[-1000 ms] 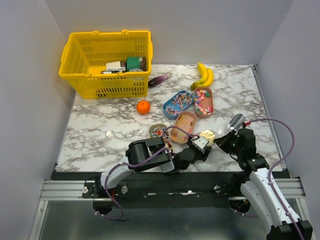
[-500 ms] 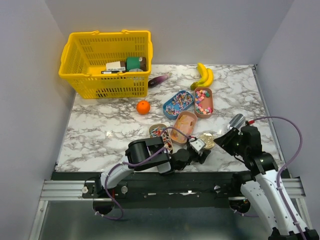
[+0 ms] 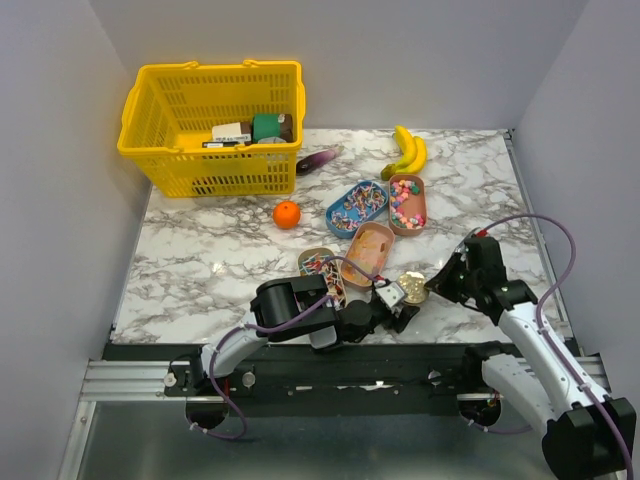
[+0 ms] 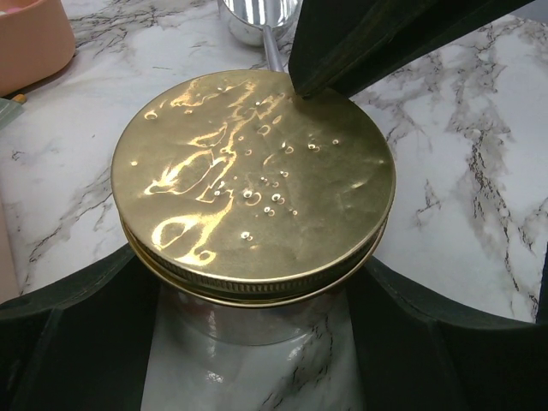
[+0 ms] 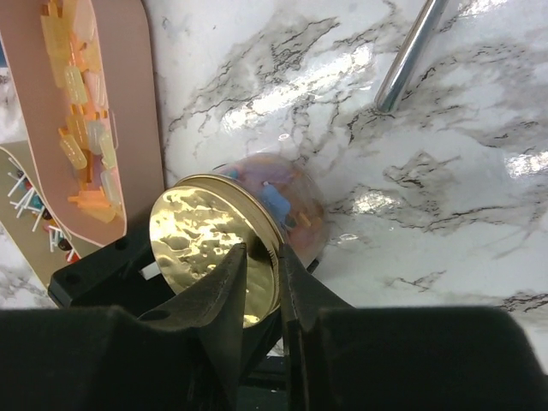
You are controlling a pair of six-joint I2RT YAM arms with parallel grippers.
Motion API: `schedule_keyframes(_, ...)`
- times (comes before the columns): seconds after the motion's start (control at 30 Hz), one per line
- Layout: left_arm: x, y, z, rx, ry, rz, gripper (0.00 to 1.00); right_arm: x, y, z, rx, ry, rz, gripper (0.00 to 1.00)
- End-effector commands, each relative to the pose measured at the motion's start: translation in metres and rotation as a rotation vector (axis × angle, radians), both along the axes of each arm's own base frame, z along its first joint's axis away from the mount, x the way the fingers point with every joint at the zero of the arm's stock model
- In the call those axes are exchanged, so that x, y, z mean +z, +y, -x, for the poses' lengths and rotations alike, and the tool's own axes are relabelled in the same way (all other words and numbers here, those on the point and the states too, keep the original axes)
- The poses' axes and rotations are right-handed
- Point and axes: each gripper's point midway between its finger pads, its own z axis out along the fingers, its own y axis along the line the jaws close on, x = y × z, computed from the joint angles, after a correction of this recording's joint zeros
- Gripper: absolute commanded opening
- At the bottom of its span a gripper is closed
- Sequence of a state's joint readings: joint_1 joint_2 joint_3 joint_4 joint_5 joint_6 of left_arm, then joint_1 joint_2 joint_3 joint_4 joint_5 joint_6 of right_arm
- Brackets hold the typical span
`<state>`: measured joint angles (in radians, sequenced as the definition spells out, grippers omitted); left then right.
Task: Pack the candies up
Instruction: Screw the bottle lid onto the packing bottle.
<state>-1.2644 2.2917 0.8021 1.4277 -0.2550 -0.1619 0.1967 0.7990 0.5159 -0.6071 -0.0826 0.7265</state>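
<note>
Candies point(image 3: 405, 205) fill four oval trays in the middle of the marble table point(image 3: 200, 260): a blue tray point(image 3: 331, 219), a pink tray point(image 3: 392, 192) touching its right side, a peach tray point(image 3: 350, 262) nearer to me, and a tan tray point(image 3: 305, 256) just beside the left arm. On my right wrist feed the peach one holds yellow and orange wrapped pieces, and the tan one holds white-stick lollipops. More coloured sweets show through the glass of the jar point(image 5: 295, 205), which sits near the front edge between the two arms.

My left gripper point(image 3: 400, 296) holds that jar, with its fingers point(image 4: 77, 334) spread wide on either side of the glass just under the gold lid point(image 4: 253, 180). My right gripper point(image 5: 261, 257) has its fingers narrow, with the lid's rim between them. One tip rests on the lid's top face and the other sits against its edge.

The lid is dimpled and gives me only glare. A metal scoop point(image 4: 257, 17) lies on the table just behind the jar.

Farther back are an orange point(image 3: 287, 214), bananas point(image 3: 408, 152), an eggplant point(image 3: 320, 159) and a yellow basket point(image 3: 150, 150). The basket holds a few labelled boxes, but their print is too small for me to read.
</note>
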Motion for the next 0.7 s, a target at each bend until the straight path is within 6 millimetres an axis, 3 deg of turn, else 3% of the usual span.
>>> schedule_keyframes(0.0,-0.092,0.032,0.028,-0.045,0.146,-0.281,0.51,-0.012,0.006,0.007,0.065,0.010,-0.007,0.22)
schedule_keyframes(0.17,-0.101,0.032,0.019,-0.001,0.157,-0.312,0.50,-0.031,0.007,0.026,0.058,0.078,-0.029,0.01)
schedule_keyframes(0.43,-0.105,0.020,-0.011,0.056,0.196,-0.327,0.49,-0.049,0.024,0.053,0.068,0.116,-0.166,0.01)
schedule_keyframes(0.67,-0.108,0.006,-0.017,0.037,0.197,-0.344,0.49,-0.048,0.027,0.061,0.054,0.104,-0.207,0.01)
